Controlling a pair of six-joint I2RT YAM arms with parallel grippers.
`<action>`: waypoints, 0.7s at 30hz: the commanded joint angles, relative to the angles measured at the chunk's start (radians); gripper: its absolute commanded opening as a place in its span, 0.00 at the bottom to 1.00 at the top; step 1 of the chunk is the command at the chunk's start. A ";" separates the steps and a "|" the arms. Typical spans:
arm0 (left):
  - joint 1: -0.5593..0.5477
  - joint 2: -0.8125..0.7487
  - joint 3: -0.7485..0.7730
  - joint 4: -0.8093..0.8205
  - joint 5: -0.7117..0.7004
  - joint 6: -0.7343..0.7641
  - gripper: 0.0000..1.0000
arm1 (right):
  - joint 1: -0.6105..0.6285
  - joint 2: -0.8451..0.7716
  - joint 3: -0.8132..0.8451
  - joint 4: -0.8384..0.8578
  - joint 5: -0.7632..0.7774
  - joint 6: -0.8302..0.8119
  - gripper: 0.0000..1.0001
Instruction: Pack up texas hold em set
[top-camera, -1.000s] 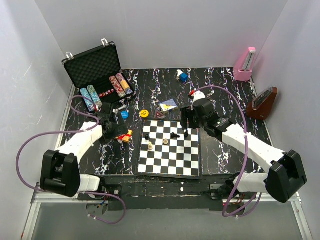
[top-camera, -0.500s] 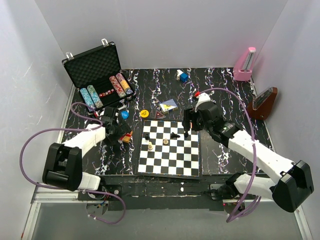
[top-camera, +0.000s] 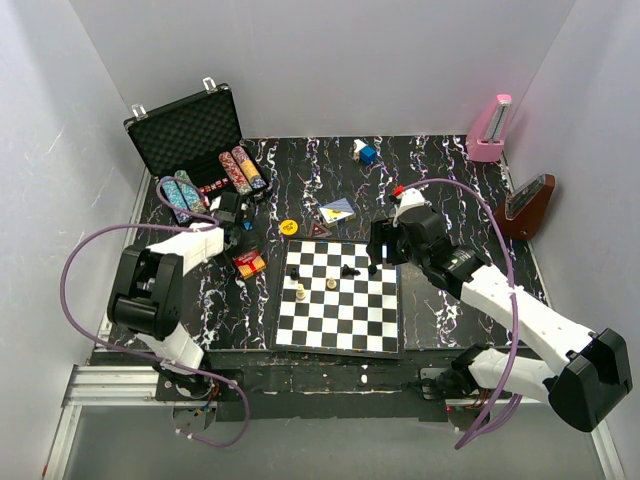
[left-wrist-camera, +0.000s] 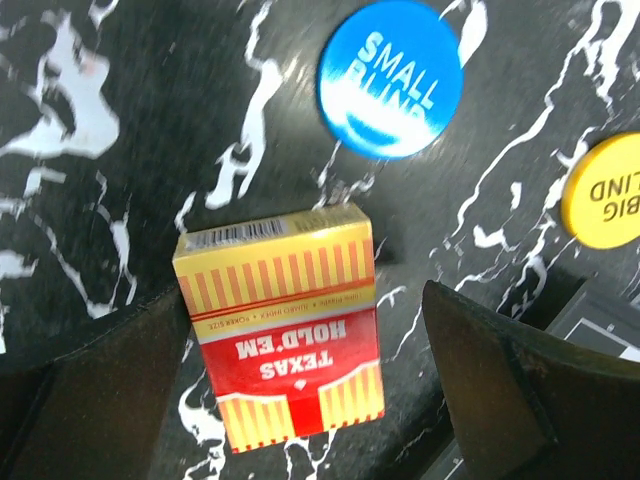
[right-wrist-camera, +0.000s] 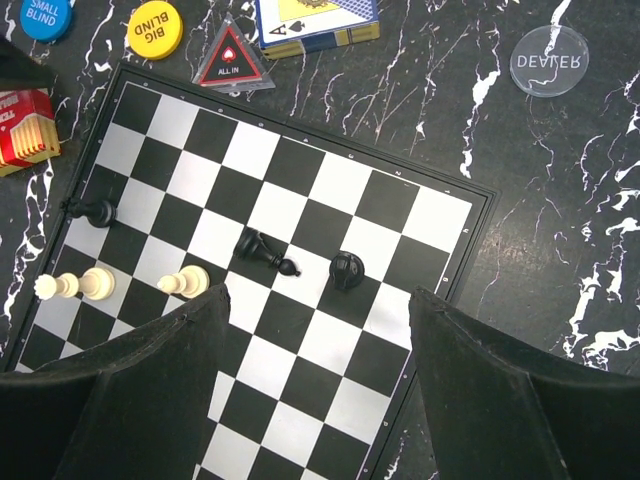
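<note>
The black case (top-camera: 186, 132) stands open at the far left, with rows of poker chips (top-camera: 241, 169) in its foam tray. The red-yellow card box (left-wrist-camera: 280, 325) lies flat on the table (top-camera: 249, 263), left of the chessboard. My left gripper (left-wrist-camera: 305, 400) hovers open above it, one finger on each side, not touching; from above the left gripper (top-camera: 231, 216) appears between case and box. Beyond the box lie the blue disc (left-wrist-camera: 390, 78) and the yellow disc (left-wrist-camera: 605, 190). My right gripper (right-wrist-camera: 315, 370) hangs open over the chessboard (right-wrist-camera: 300, 210), holding nothing.
Several chess pieces (right-wrist-camera: 262, 250) stand or lie on the board. A blue card box (right-wrist-camera: 318, 22), a triangular marker (right-wrist-camera: 233, 60) and a clear dealer disc (right-wrist-camera: 549, 60) lie behind it. A pink metronome (top-camera: 491, 128) and a brown one (top-camera: 528, 207) stand at the far right.
My left arm has swung back and up from beside the card box towards the case, jaws staying open. The card box has turned and shifted slightly back. My right gripper drifted slightly right.
</note>
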 joint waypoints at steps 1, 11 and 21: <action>-0.002 0.067 0.094 0.041 0.006 0.096 0.98 | 0.008 -0.021 0.005 0.014 -0.001 0.014 0.80; -0.007 0.043 0.131 -0.160 0.000 0.167 0.82 | 0.011 -0.013 -0.025 0.047 -0.016 0.040 0.78; -0.034 0.075 0.157 -0.227 -0.003 0.161 0.73 | 0.011 0.024 -0.018 0.053 -0.044 0.049 0.76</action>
